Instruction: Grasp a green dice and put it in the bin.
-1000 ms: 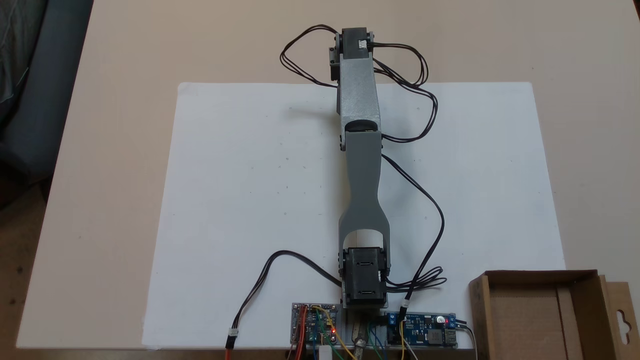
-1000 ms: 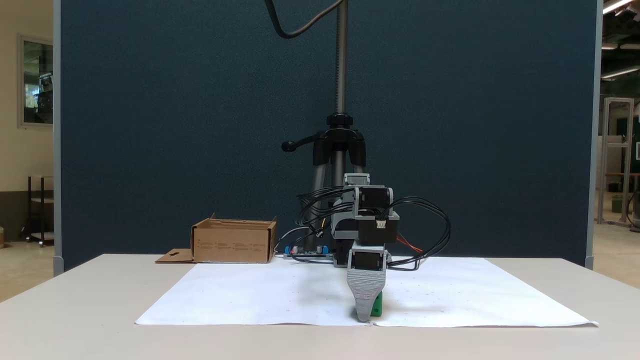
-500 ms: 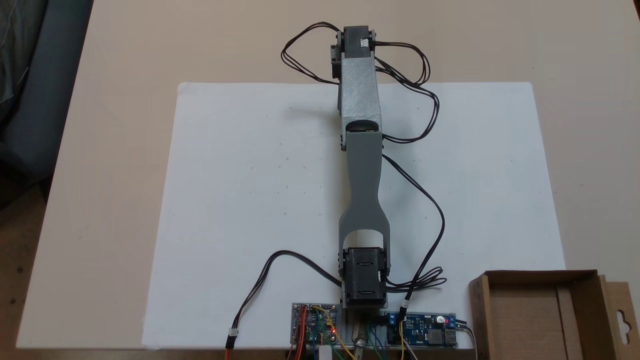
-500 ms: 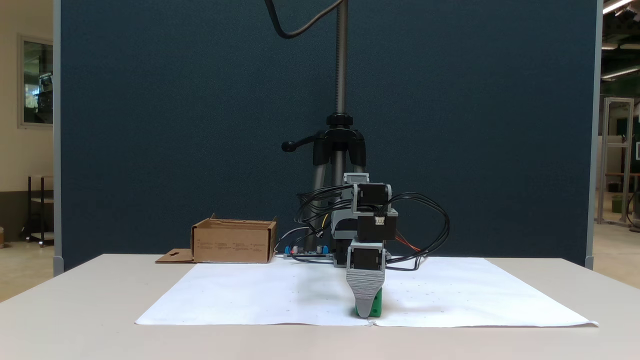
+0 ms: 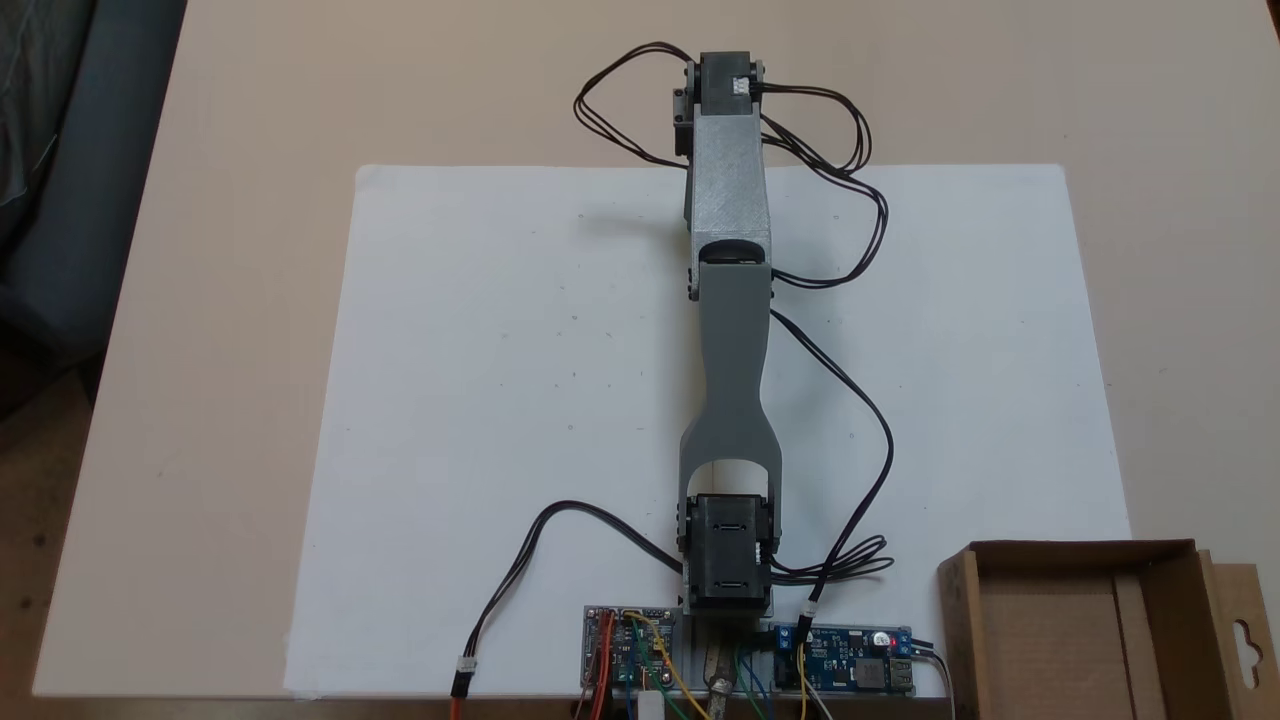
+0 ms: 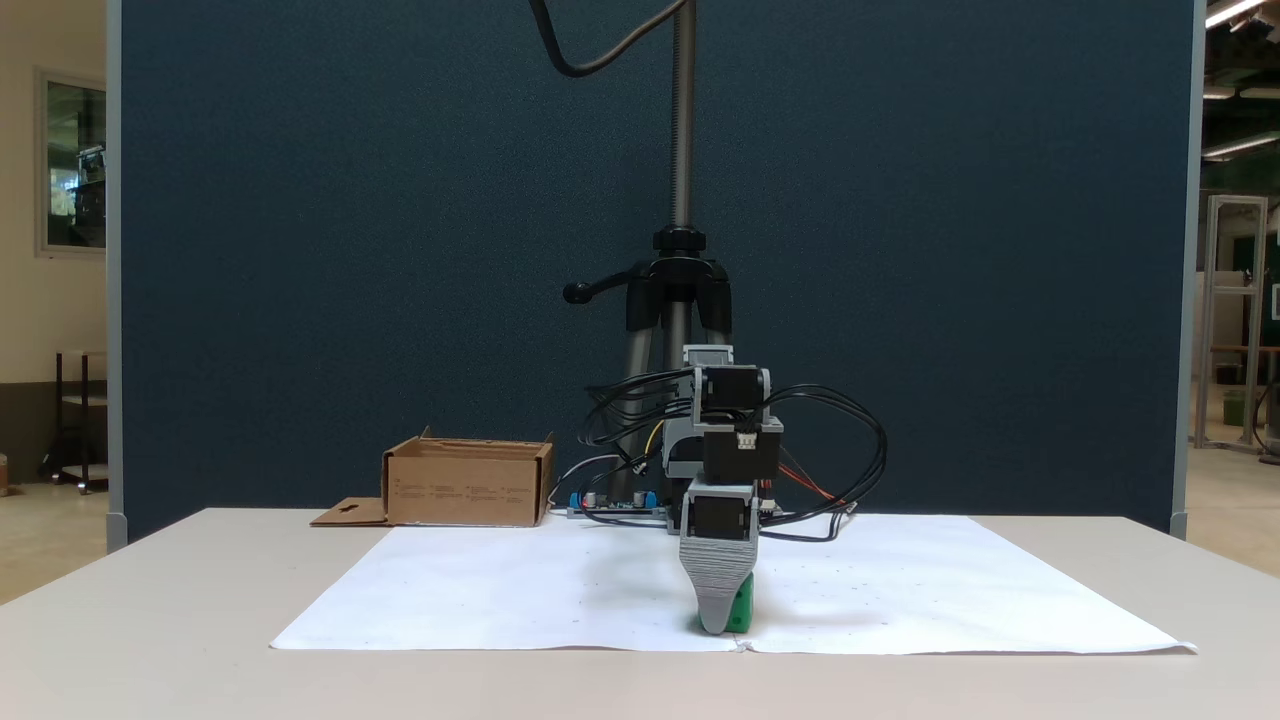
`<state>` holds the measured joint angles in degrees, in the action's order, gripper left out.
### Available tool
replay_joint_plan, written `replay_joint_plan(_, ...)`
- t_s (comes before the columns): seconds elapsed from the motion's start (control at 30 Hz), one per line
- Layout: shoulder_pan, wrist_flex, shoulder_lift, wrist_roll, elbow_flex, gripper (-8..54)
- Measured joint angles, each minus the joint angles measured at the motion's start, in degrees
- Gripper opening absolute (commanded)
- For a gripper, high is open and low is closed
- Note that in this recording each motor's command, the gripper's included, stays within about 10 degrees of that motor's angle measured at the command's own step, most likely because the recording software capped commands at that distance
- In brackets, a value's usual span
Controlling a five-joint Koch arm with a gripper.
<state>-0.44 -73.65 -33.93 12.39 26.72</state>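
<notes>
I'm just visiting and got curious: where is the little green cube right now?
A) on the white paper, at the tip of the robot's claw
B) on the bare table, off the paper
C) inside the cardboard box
A: the green dice sits on the white paper at the gripper tip, far from the bin.

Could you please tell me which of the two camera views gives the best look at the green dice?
The low fixed view facing the arm shows it best: the green dice sits on the white paper, partly behind the gripper tip. In the fixed view from above, the arm covers that spot.
</notes>
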Motion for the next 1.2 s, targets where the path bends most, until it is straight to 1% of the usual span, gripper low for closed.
replay_joint_plan(0.13,0.62,0.00,-7.65,0.00,6.33,12.2)
replay_joint_plan(0.17,1.23,0.00,-12.30,0.00,8.35,12.2)
replay_joint_plan(0.23,1.76,0.09,-15.38,0.00,10.37,12.2)
replay_joint_plan(0.27,2.20,0.18,-19.51,0.00,14.59,12.2)
replay_joint_plan(0.4,5.19,0.00,-27.07,0.00,17.75,12.2)
replay_joint_plan(0.6,12.39,-4.31,-36.47,0.00,17.75,12.2)
replay_joint_plan(0.7,16.08,-5.10,-37.53,0.00,17.75,12.2)
replay_joint_plan(0.93,36.56,-5.27,-41.92,-0.70,17.75,12.2)
replay_joint_plan(1.2,59.33,-5.27,-41.92,-10.72,17.75,12.2)
